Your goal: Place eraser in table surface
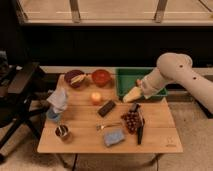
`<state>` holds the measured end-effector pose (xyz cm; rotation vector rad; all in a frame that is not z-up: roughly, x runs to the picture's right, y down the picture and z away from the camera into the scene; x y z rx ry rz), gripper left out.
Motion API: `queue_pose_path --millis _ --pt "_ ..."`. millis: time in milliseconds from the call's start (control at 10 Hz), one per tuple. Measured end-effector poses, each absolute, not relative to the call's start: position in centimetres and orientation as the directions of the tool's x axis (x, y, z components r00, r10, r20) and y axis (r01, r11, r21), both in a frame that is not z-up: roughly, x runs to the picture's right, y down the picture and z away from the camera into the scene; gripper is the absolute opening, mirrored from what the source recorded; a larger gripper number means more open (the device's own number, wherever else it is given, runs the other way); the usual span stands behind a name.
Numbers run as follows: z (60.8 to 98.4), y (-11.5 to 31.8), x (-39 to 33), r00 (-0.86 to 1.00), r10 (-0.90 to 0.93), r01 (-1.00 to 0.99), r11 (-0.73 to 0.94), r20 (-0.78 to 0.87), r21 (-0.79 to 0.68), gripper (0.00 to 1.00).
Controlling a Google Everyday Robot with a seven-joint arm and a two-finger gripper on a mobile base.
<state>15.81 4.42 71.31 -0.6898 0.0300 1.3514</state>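
Observation:
The eraser [106,108] is a small flat black block. It lies on the light wooden slatted table surface [160,137] near its middle, just right of and below the orange fruit [95,97]. My gripper [131,95] is the pale end of the white arm, which reaches in from the right. It hangs over the front left corner of the green tray [125,80], above and to the right of the eraser and apart from it.
Two bowls [75,78] [101,77] stand at the back. Dark grapes [131,121] and a long black-handled tool [140,129] lie right of centre. A blue sponge [114,136], a cup [62,131] and a pale blue cloth [57,101] are there too. A black chair [20,92] stands at the left.

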Motion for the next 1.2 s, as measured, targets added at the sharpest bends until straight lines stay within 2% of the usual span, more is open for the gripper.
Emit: queue_pose_path --millis 300,900,1200 --pt "74.9 4.3 14.0 0.177 0.875 -0.934 0.005 -0.450 -0.357 0.79" --pt "75.7 4.5 14.3 0.147 0.870 -0.936 -0.031 -0.470 -0.350 0.79" --pt "78.7 2.3 12.6 0.104 0.872 -0.935 -0.078 -0.479 -0.346 0.79"
